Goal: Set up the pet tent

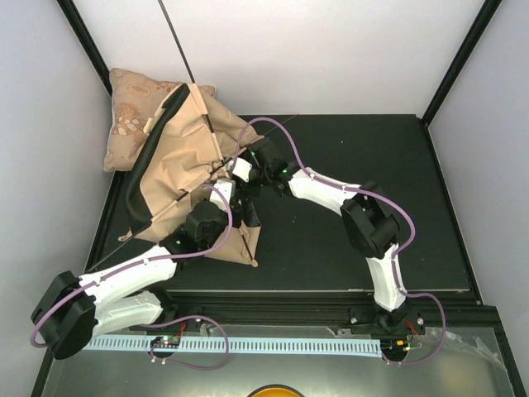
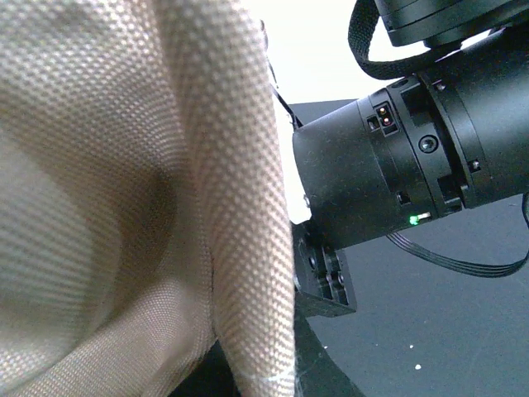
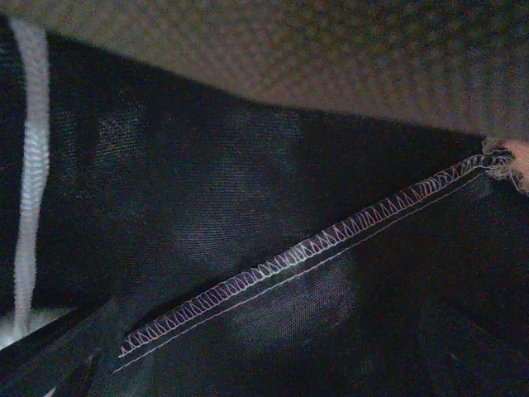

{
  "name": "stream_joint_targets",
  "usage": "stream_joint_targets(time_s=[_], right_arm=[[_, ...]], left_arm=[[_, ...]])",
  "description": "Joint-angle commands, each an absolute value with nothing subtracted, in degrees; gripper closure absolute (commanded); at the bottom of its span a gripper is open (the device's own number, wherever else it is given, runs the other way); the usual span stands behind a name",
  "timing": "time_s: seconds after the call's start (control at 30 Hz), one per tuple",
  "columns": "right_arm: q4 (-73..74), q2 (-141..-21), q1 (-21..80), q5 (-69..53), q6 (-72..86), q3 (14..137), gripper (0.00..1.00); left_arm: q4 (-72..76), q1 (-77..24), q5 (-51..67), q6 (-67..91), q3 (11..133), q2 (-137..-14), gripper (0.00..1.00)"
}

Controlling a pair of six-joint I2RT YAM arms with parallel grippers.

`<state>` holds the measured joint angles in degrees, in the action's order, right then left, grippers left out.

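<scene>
Item: pet tent (image 1: 186,157), tan canvas with black lining, lying as a crumpled heap on the far-left part of the black mat (image 1: 372,165), one flap trailing toward the mat's near edge. Condition: not erected; the canvas is creased and slumped, no dome or doorway shows, and the black inner edge curls along the side nearest the mat's left border. Fittings: one thin black pole (image 1: 173,45) runs from the heap out past the mat's far edge at a slant; I judge it is threaded or partly threaded but not bent into an arch, and a second pole crosses it. Accessory: patterned cushion (image 1: 128,112), off the mat's far-left corner, partly under the canvas, not placed inside. Handling gear: left gripper (image 1: 225,203), over the mat's left half against the near side of the heap, is clamped tight; canvas fills the left half of the left wrist view and partly hides its fingers, so I cannot tell whether a fold is pinched. The right gripper (image 1: 250,168), reaching in from the mat's middle, has its jaws spread wide and is pushed into the fabric; the right wrist view shows only black lining (image 3: 248,207), a stitched seam (image 3: 314,248) and a white cord (image 3: 29,165), nothing caught. Progress, by my estimate: early. Outstanding: arching the poles, spreading the floor flat on the mat, standing the shelter upright.
</scene>
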<state>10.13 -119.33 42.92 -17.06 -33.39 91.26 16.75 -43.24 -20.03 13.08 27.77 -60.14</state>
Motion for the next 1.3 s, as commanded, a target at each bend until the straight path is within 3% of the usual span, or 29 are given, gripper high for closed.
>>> stream_joint_targets(time_s=[0.0,0.27,0.6,0.83,1.27], right_arm=[[10.99,-120.95,42.31,-18.25,-32.88,92.35,0.0],[3.77,-115.0,42.37,-18.95,-31.48,84.87,0.0],[-8.2,-100.2,42.36,-19.39,-23.04,65.26,0.0],[-4.83,-95.96,42.35,-21.25,-18.28,61.4,0.0],[-12.56,-80.0,42.62,-21.72,-7.75,44.06,0.0]], left_arm=[[10.53,-43.38,-16.15,8.16,27.73,-61.22,0.98],[10.91,-43.11,-15.16,8.43,27.79,-62.06,0.99],[10.13,-43.16,-13.66,9.07,27.75,-61.44,0.98],[10.45,-43.23,-12.04,9.61,26.7,-59.81,0.99],[11.23,-43.33,-8.35,7.17,25.06,-56.09,0.98]])
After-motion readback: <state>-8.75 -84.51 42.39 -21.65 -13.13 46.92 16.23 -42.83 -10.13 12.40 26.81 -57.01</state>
